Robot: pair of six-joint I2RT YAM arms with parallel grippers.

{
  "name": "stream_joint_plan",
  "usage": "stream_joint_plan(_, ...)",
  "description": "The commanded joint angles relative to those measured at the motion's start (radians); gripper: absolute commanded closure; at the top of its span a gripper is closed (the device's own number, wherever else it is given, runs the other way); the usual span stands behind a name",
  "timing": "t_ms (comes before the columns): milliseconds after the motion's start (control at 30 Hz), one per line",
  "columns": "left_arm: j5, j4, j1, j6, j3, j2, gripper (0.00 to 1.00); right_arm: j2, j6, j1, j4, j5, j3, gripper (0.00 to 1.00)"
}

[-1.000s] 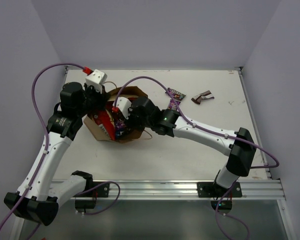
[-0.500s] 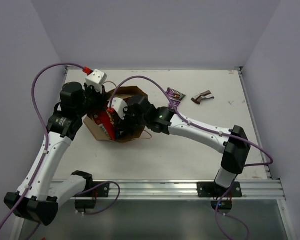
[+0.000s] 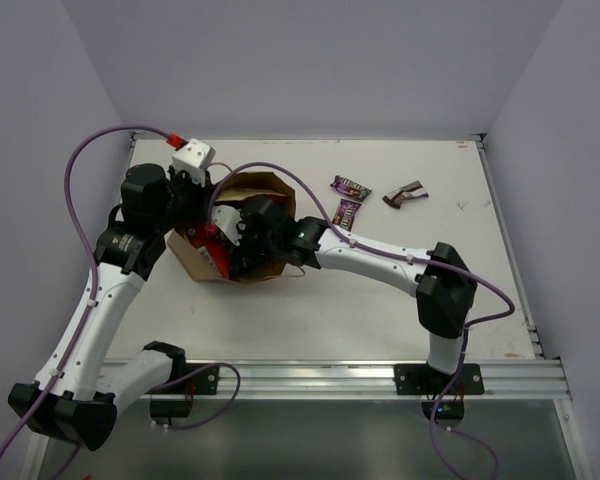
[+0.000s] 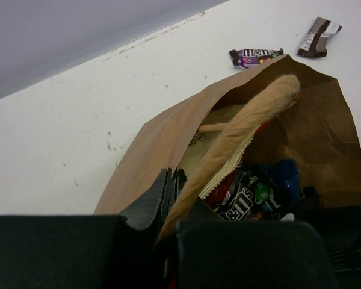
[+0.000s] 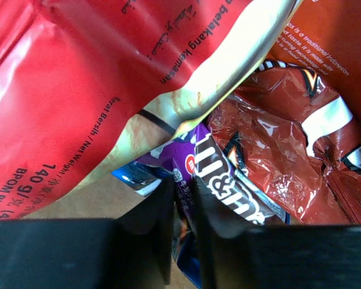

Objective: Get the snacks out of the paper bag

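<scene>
The brown paper bag (image 3: 270, 190) lies open in the middle left of the table. My left gripper (image 4: 171, 180) is shut on its rim (image 4: 150, 150), beside the twisted handle (image 4: 253, 120). My right gripper (image 5: 183, 183) reaches inside the bag (image 3: 238, 238) and is shut on the edge of a purple M&M's packet (image 5: 198, 150). Around it lie more snacks: a big red chip bag (image 5: 78, 78), a red-brown crinkly packet (image 5: 277, 144) and an orange bag (image 5: 331, 36). The left wrist view shows a dark M&M's packet (image 4: 243, 195) and a blue bag (image 4: 286, 174) in the bag's mouth.
Three small packets lie on the table to the right of the bag: two purple ones (image 3: 351, 185) (image 3: 347, 212) and a brown bar (image 3: 405, 193). A purple cable (image 3: 280, 168) arches over the bag. Walls close the table at the back and on both sides.
My right arm has pushed further left and deeper into the bag. Its jaws stayed almost closed and are now on the purple packet. The left arm has stayed put, holding the rim.
</scene>
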Motion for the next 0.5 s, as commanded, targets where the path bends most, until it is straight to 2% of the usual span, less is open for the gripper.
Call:
stream_joint_plan(0,-0.001,-0.061,-0.003,-0.003,-0.018,0.010,1.00,-0.049,0.001,-0.008,0.050,0.054,0.024,0.85)
stream_joint_plan(67,-0.004,-0.060,-0.003,-0.003,-0.019,0.010,1.00,-0.086,0.007,-0.008,0.059,0.064,0.019,0.93)
stream_joint_plan(167,-0.012,-0.061,-0.003,-0.006,-0.019,0.010,1.00,-0.144,0.020,-0.011,0.084,0.068,-0.006,0.99)
stream_joint_plan(467,-0.033,-0.061,-0.003,-0.009,-0.018,0.013,1.00,-0.233,0.065,-0.032,0.116,0.042,-0.061,1.00)
